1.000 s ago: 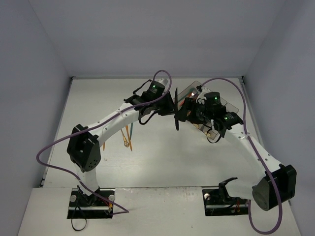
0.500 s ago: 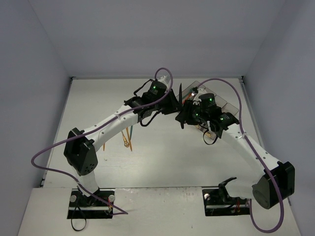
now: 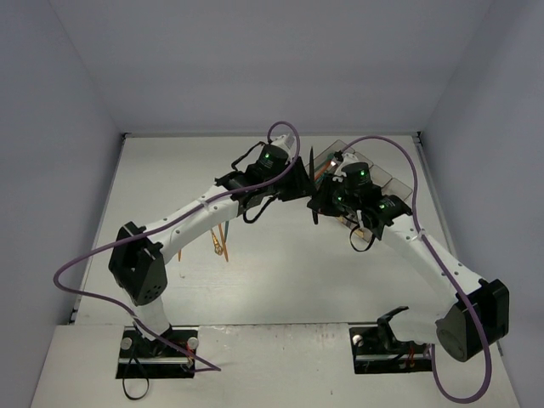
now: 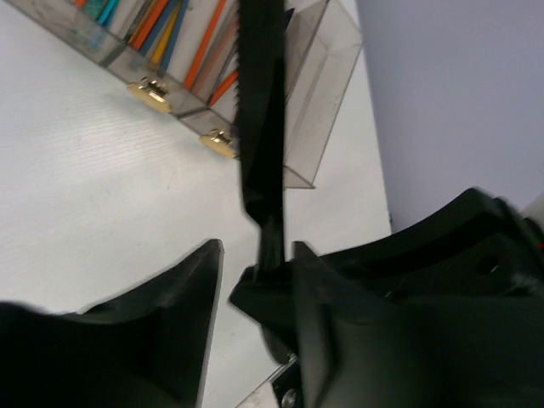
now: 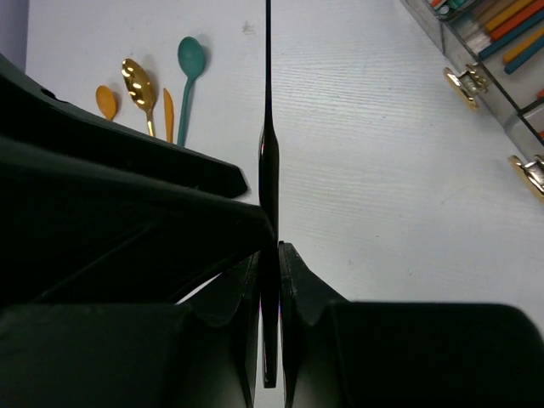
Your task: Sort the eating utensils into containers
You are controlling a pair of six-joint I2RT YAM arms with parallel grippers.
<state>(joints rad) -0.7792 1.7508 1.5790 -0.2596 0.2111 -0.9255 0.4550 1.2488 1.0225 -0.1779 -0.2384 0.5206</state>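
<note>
A black knife [image 4: 259, 110] with a serrated edge stands upright between the two arms above the table [image 3: 280, 263]. My right gripper [image 5: 269, 255] is shut on its handle, and the knife [image 5: 268, 161] shows edge-on there. My left gripper [image 4: 253, 255] is open, with its fingers apart on either side of the handle. In the top view the left gripper [image 3: 303, 184] and right gripper [image 3: 317, 202] meet at the knife [image 3: 312, 163], just left of the containers [image 3: 387, 177]. The containers [image 4: 327, 76] hold orange, teal and gold utensils.
Loose utensils lie on the table at the left: a teal spoon [image 5: 190, 59], a gold spoon [image 5: 136, 78] and two orange pieces [image 5: 105, 100]. In the top view they [image 3: 219, 240] lie under the left forearm. Walls enclose the table on three sides.
The left jaws have opened off the knife while the right jaws closed on its handle. The left gripper shifted slightly up and right, toward the containers.
</note>
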